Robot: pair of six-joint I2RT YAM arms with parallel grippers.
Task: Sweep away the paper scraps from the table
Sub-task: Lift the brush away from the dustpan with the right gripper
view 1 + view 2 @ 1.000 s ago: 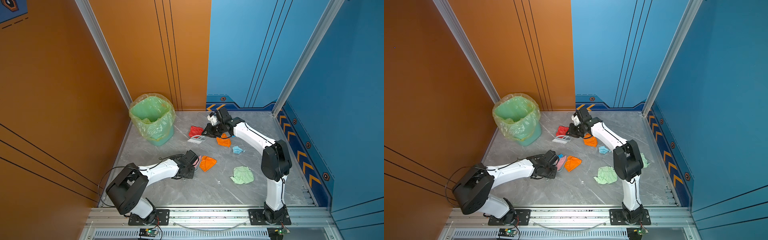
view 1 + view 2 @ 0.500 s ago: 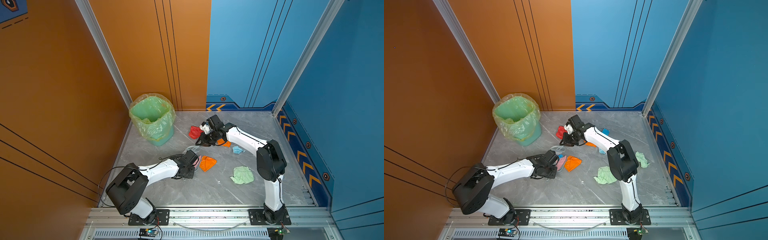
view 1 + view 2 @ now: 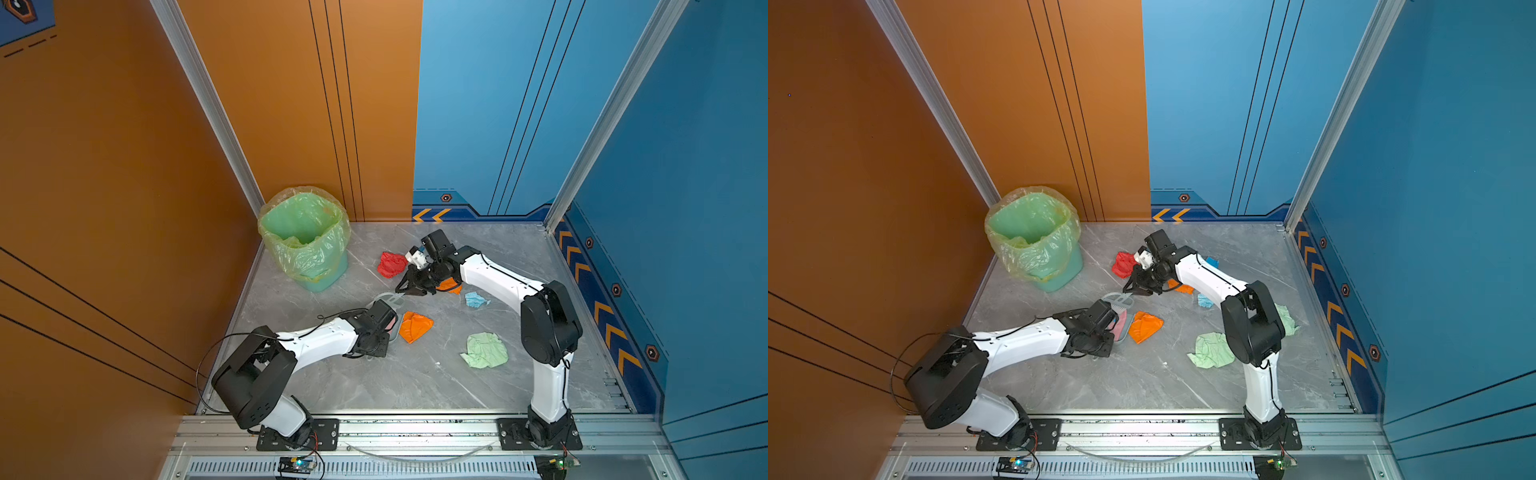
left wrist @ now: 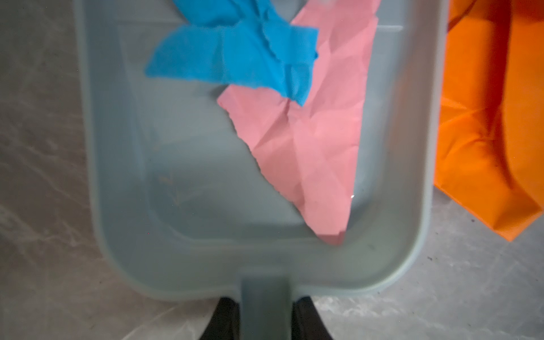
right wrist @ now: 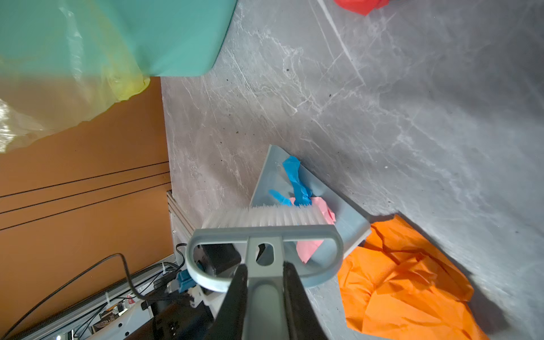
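Brush [image 5: 265,232] handle sits clamped in the right gripper [image 5: 265,273]; just ahead, bristles reach over the dustpan [image 5: 270,173] the left gripper [image 4: 266,316] grips.

The near strip of my desk [image 3: 374,382] lies bare, free for a tool to pass. Farther back the bagged bin [image 3: 305,237] blocks the left corner, while the dustpan [image 4: 188,265], an orange scrap [image 3: 415,326] and a pale green scrap [image 3: 484,351] crowd the middle.

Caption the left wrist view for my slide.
A dustpan on the table holding a blue scrap and a pink scrap, an orange scrap beside it.
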